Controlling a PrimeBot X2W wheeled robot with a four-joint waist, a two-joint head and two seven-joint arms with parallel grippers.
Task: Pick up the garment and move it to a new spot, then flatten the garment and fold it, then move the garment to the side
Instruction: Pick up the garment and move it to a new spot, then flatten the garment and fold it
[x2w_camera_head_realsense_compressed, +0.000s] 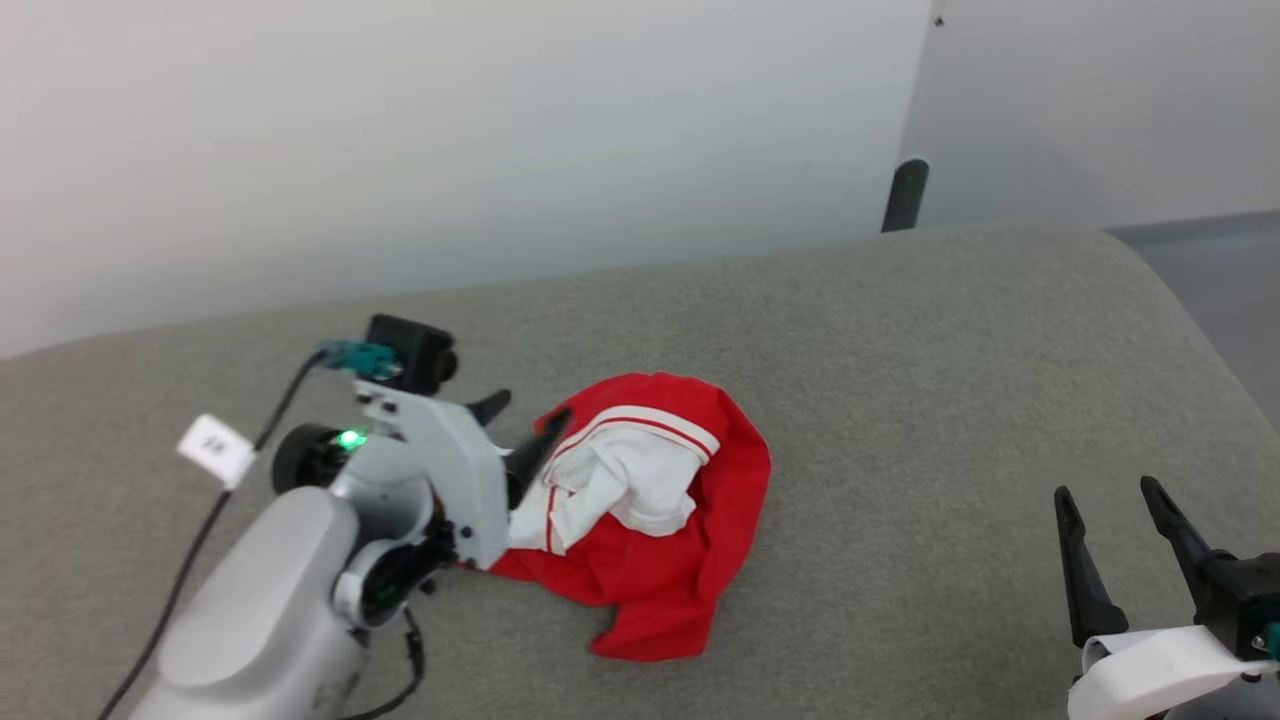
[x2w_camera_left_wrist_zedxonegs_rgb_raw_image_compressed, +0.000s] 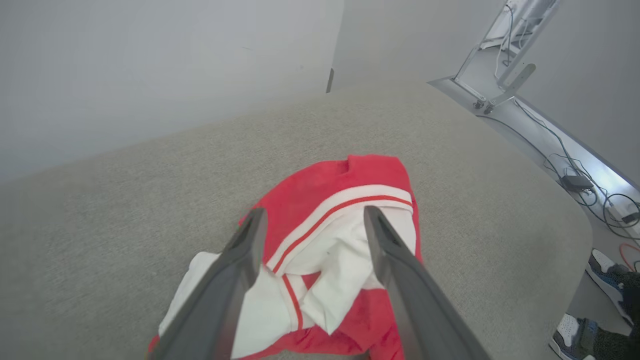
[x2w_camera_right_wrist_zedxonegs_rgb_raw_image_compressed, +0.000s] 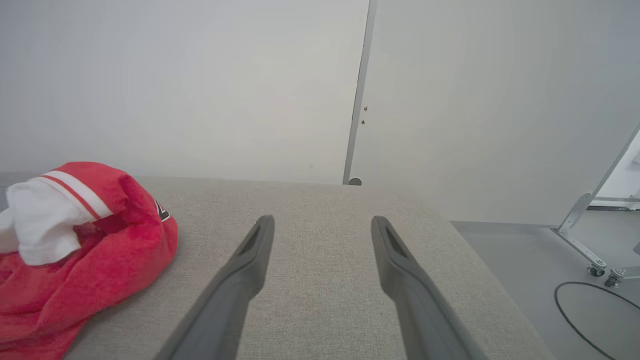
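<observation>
On the left of the grey fabric-covered table (x2w_camera_head_realsense_compressed: 900, 400), the left gripper (x2w_camera_head_realsense_compressed: 522, 425) is raised with its two dark fingers spread wide, clamping nothing. In its wrist view they straddle the white sleeve (x2w_camera_left_wrist_zedxonegs_rgb_raw_image_compressed: 340, 255); whether they touch the cloth is unclear. Just to its right lies the garment (x2w_camera_head_realsense_compressed: 660, 570), a crumpled red jersey heap near the table's middle, with the sleeve and red-white striped trim (x2w_camera_head_realsense_compressed: 650, 418) on top. Well apart, at the lower right, the right gripper (x2w_camera_head_realsense_compressed: 1105, 500) hangs over bare fabric, fingers likewise wide and empty.
</observation>
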